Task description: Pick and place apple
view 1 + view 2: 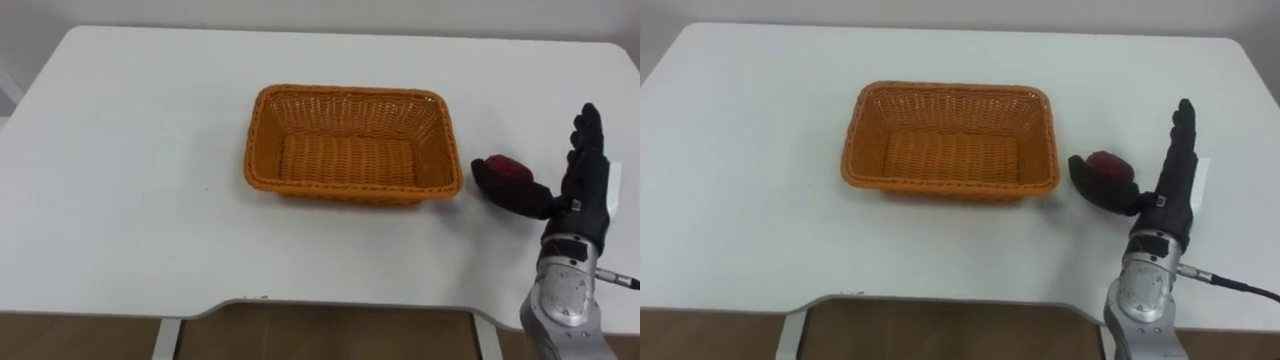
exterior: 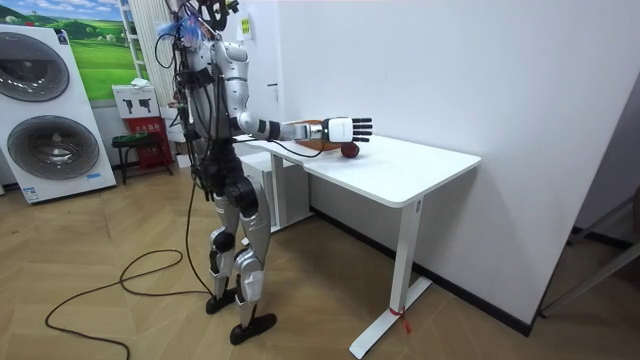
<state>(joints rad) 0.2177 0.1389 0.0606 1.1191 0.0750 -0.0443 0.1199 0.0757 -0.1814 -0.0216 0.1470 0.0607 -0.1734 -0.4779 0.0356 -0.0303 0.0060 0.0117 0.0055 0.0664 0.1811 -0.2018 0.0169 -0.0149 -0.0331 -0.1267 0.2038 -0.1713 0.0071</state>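
Note:
A dark red apple (image 1: pixel 512 166) lies on the white table (image 1: pixel 130 200), just right of an orange wicker basket (image 1: pixel 345 92) that holds nothing. My right hand (image 1: pixel 585 175) stands edge-up beside the apple on its right. Its fingers (image 1: pixel 1180 135) point straight away from me, and its thumb (image 1: pixel 1095 190) reaches across the apple's near side. The hand is open and not closed round the fruit. In the room view the right hand (image 2: pixel 345 128) is beside the apple (image 2: pixel 349 150), well in from the table's near corner.
The basket sits mid-table with broad bare tabletop to its left and in front. The table's front edge (image 1: pixel 300 303) runs close below the hand. In the room view I stand at the table's long front side; a washing machine (image 2: pixel 50 110) is behind me.

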